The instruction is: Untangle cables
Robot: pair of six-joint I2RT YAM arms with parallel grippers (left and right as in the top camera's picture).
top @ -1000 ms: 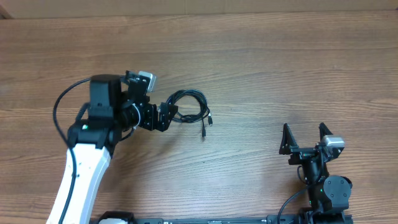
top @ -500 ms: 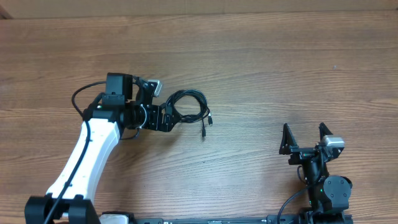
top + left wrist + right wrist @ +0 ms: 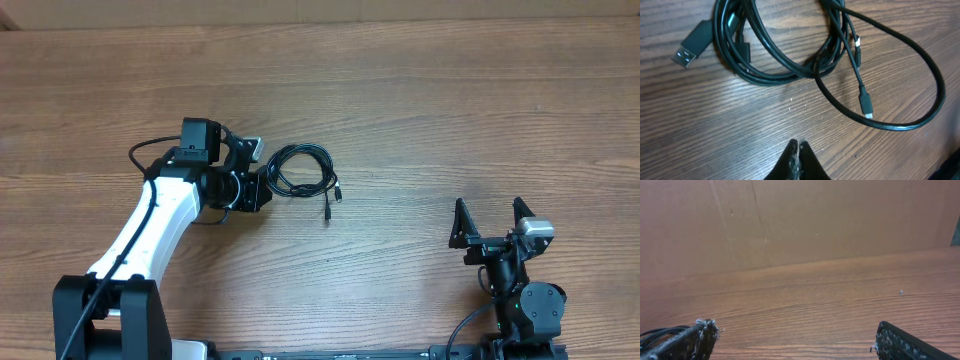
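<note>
At the bottom middle of the left wrist view, the left pincer (image 3: 797, 161) has its two dark fingers pressed tip to tip, with nothing between them. Just above the tips lies a strip of bare wood. Beyond it are the cables (image 3: 835, 35), so the pincer is near them but apart from them. The cables are thin black cords wound into a loose coil that fills the upper half of that view. A flat plug (image 3: 690, 47) with a silver end sticks out at the upper left of the frame. One strand swings out in a wide loop toward the right edge and returns to the coil. Inside that loop a small plug (image 3: 866, 104) with a pale tip points toward the bottom of the frame.

In the overhead view the left pincer (image 3: 260, 190) sits left of centre, at the end of the white left arm (image 3: 140, 235) that rises from the lower left corner. The cables (image 3: 300, 150) lie just to its right, with two loose ends trailing at the lower right of the coil. All of it rests on the wooden table (image 3: 450, 100).

In the lower right of the overhead view the right pincer (image 3: 488, 212) has its fingers spread wide, holding nothing, well apart from the cables. Its own camera shows a finger in each bottom corner, the right pincer (image 3: 794, 332) gaping over bare wood. A plain brown wall (image 3: 790, 220) stands behind the table.
</note>
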